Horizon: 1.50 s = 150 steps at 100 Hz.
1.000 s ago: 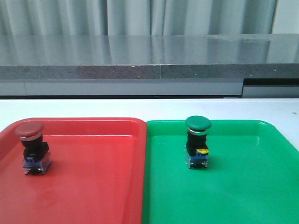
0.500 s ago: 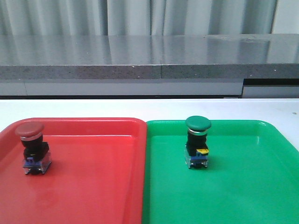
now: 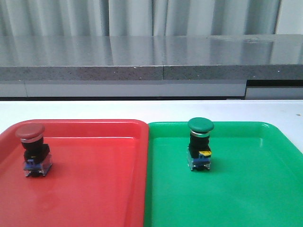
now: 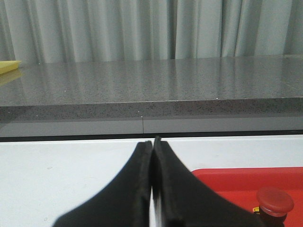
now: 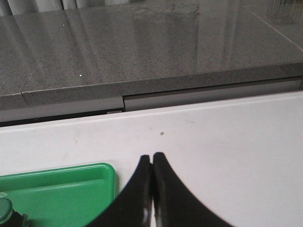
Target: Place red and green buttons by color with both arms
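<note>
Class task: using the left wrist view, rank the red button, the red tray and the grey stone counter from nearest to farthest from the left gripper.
From the left gripper:
1. Red tray, its near corner right beside the shut fingers.
2. Red button, standing in that tray, further along.
3. Grey counter, beyond the white table.

A red tray (image 3: 94, 189) and a green tray (image 3: 246, 189) sit edge to edge at the near side of a white table (image 3: 94, 109). Beyond its far edge runs a grey speckled counter (image 3: 142, 54), with pale curtains (image 3: 71, 16) behind.
</note>
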Each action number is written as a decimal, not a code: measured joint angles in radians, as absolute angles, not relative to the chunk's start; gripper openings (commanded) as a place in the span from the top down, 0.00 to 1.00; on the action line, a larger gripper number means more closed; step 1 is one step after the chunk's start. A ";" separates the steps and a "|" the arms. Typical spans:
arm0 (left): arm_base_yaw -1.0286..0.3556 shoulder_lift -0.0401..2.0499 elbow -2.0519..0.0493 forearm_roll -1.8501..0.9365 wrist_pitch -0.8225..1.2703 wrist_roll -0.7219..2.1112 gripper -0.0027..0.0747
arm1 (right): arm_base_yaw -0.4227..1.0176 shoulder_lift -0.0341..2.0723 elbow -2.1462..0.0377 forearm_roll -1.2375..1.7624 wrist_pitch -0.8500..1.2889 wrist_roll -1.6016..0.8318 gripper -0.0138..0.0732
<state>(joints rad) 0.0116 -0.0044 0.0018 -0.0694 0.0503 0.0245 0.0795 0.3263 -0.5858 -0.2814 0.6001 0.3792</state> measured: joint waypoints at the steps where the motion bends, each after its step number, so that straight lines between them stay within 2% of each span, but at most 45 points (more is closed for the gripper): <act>1: 0.012 -0.004 0.002 -0.069 0.050 0.025 0.99 | 0.079 0.323 -0.583 -0.281 0.598 0.379 0.91; 57: 0.012 -0.004 0.002 -0.069 0.050 0.025 0.99 | 0.063 0.043 -0.297 -0.293 0.406 0.368 0.91; 87: 0.012 -0.004 0.002 -0.069 0.050 0.025 0.99 | 0.015 0.034 -0.142 -0.007 0.305 0.088 0.91; 128: 0.012 -0.004 0.002 -0.069 0.050 0.025 0.99 | -0.015 -0.009 0.014 0.014 0.123 0.079 0.91; 150: 0.012 -0.004 0.002 -0.069 0.050 0.025 0.99 | -0.022 -0.009 0.027 0.014 0.047 0.086 0.91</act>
<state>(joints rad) 0.0116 -0.0044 0.0018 -0.0694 0.0503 0.0245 -0.0224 -0.0095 0.0267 0.0135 0.0465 0.0865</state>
